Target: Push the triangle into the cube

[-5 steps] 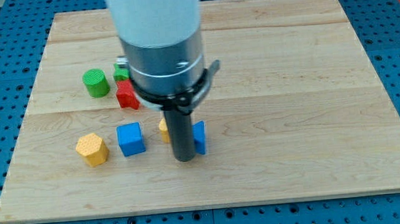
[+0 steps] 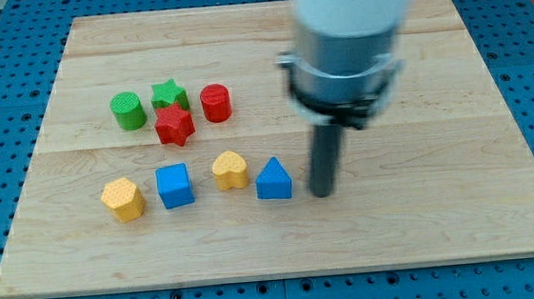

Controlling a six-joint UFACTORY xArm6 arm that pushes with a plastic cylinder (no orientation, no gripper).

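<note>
The approach step is being set up: my tip (image 2: 322, 193) is resting on the board just to the view's right of the blue triangle (image 2: 273, 180), apart from it, with no contact showing. The blue cube (image 2: 174, 185) is lying to the view's left, with the yellow heart (image 2: 230, 170) sitting between them. By my judgement, the next push must be running leftward and skirting that heart. The rod is standing upright; there is no gripper, so nothing is being held.
</note>
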